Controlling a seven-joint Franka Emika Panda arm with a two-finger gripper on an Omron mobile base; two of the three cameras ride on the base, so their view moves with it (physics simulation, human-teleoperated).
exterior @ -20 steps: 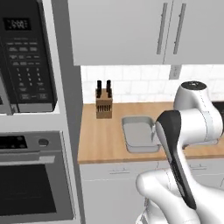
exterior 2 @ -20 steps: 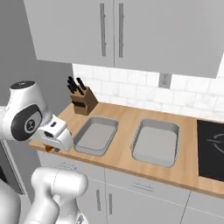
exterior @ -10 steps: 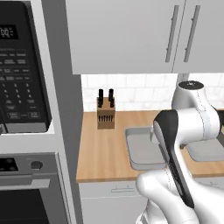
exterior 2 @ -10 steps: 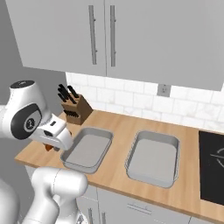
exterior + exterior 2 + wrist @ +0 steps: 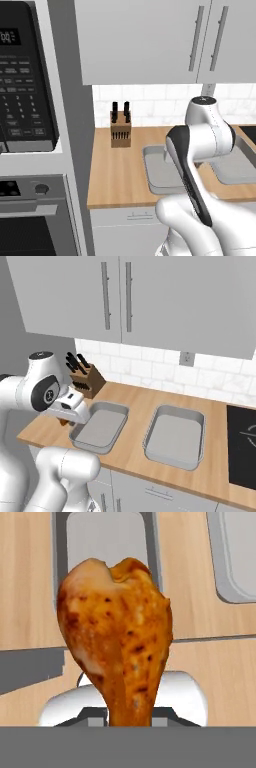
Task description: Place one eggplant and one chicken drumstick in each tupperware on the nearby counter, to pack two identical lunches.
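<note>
- Rising through the middle of the hand view, a browned chicken drumstick [image 5: 117, 642] is seen with its thin bone end at the bottom, where it is pinched by the narrowly set gripper [image 5: 131, 719], and its thick end at the top.
- Behind the drumstick in that view, the light-wood counter [image 5: 27, 577] is crossed by the left tupperware [image 5: 102, 537]; a corner of the right tupperware [image 5: 235, 557] is caught at the upper right.
- From the right base view, the hand is seen above the counter's front left part, just beside the left tupperware [image 5: 100, 428]; a scrap of brown is visible under the hand.
- The right tupperware [image 5: 176, 437] is set apart from the first, nearer the black stovetop [image 5: 243, 448]. Nothing is seen inside either tray.
- A wooden knife block [image 5: 86, 380] is placed against the tiled wall behind the left tray.
- From the left base view, both trays are partly covered by the arm, and the knife block [image 5: 120, 131] is seen at the back of the counter [image 5: 115, 175].
</note>
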